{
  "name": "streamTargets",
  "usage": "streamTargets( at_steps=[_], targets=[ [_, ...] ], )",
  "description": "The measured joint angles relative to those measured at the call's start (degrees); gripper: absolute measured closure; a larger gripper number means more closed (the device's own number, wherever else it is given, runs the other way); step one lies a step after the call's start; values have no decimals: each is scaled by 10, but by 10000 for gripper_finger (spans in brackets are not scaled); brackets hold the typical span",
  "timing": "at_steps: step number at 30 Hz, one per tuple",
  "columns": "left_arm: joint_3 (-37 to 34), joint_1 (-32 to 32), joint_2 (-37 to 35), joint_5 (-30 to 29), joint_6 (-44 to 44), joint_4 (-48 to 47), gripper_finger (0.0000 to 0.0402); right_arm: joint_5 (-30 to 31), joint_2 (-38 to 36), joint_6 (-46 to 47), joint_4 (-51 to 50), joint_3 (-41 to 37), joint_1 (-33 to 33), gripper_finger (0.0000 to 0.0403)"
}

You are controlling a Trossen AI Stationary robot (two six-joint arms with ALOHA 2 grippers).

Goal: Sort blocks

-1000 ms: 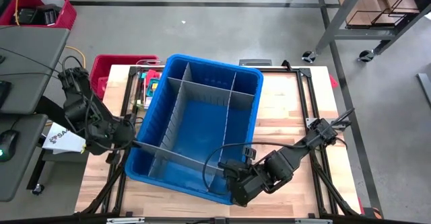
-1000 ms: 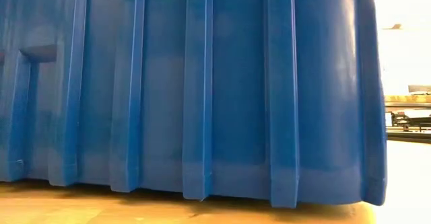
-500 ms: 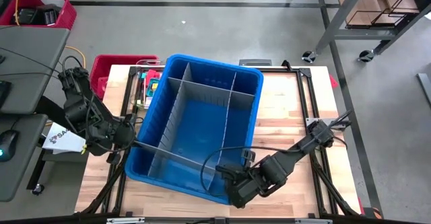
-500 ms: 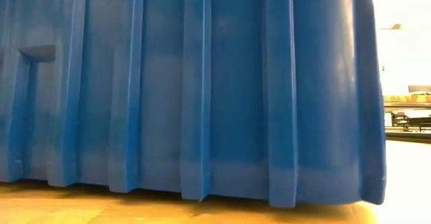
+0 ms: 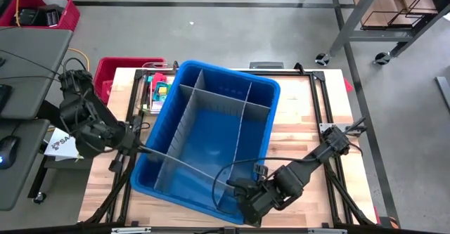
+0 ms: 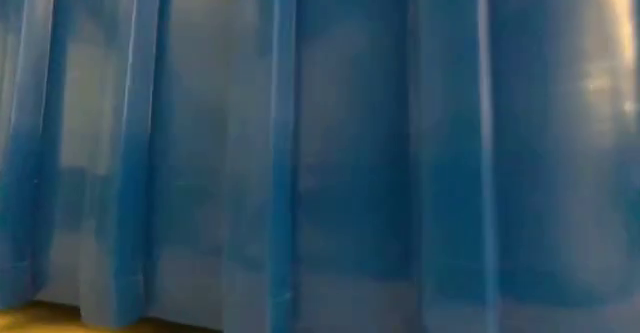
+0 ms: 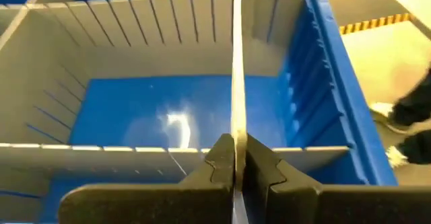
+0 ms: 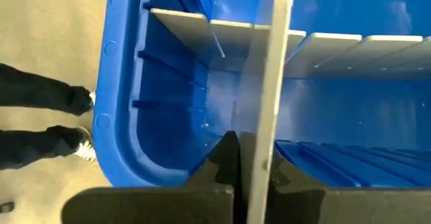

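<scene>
A large blue bin (image 5: pixel 211 132) stands on the wooden table, split by thin grey divider panels (image 5: pixel 242 132). It fills the low view (image 6: pixel 320 143). Small coloured blocks (image 5: pixel 160 88) lie in a heap behind the bin's far left corner, partly hidden by its rim. My left gripper (image 5: pixel 138 147) is at the bin's left wall, shut on a cross divider. My right gripper (image 5: pixel 233 192) is at the bin's right wall, shut on the same cross divider. My left gripper pinches the top edge of the grey cross divider (image 7: pixel 234 140) between its two fingers, at the panel's left end by the bin wall. The fingers lie along the panel, which stands upright in the bin. My right gripper pinches the grey cross divider (image 8: pixel 268 126) between its two fingers, at its right end by the bin's right wall. The fingers come from the right side, along the panel. The panel stands upright in the bin.
A red crate (image 5: pixel 116 72) stands beyond the table's far left corner. A black frame (image 5: pixel 320 114) runs along the table edges. A person's dark legs and shoes (image 8: pixel 40 116) show on the floor beside the table. Bare wood (image 5: pixel 302 121) lies right of the bin.
The blue bin has slid toward the table's near edge and turned a little, with its far right corner swinging right. It now fills the low view. My right gripper has gone toward the near edge, and my left arm has risen slightly. Both have stayed shut on the cross divider.
</scene>
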Motion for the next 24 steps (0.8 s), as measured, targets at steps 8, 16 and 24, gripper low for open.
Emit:
streamTargets(
  at_steps=[8, 16, 24],
  targets=[
    [2, 1, 0, -73, 46, 122, 401, -3, -5, -2, -17, 0, 0, 403],
    [1, 1, 1, -99, 96, 195, 401, -16, -5, -16, -23, -1, -2, 403],
    [-30, 1, 9, -100, 22, 125, 401, -40, -9, -15, -27, 13, -1, 403]
  ],
)
